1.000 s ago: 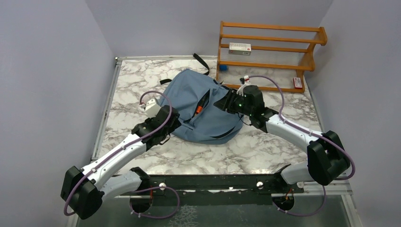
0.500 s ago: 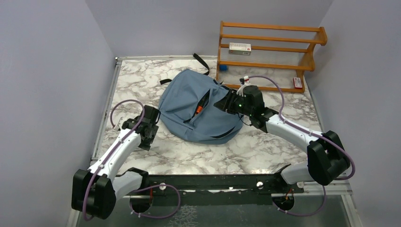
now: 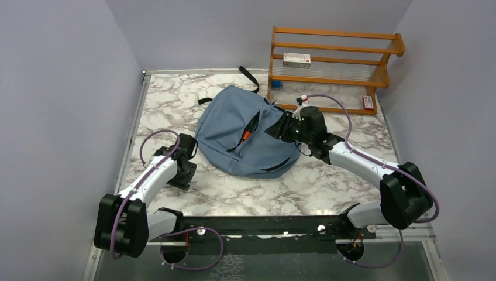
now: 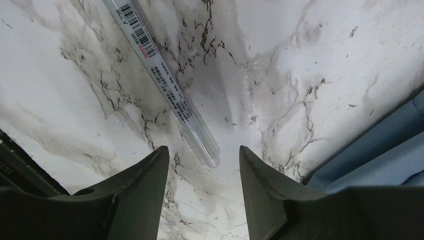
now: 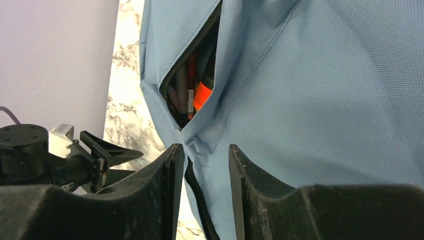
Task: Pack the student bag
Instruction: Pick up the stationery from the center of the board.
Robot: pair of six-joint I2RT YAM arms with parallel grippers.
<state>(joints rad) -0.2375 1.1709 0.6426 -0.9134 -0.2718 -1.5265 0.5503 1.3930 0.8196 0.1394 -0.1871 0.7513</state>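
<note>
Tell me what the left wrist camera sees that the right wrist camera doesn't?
Only the left wrist view: a clear tube with a barcode label, lying on the table just ahead of the open left tool. Only the right wrist view: the bag with its pocket unzipped, something orange inside, and the right tool at the fabric below it. Both show some blue bag and marble table.
</note>
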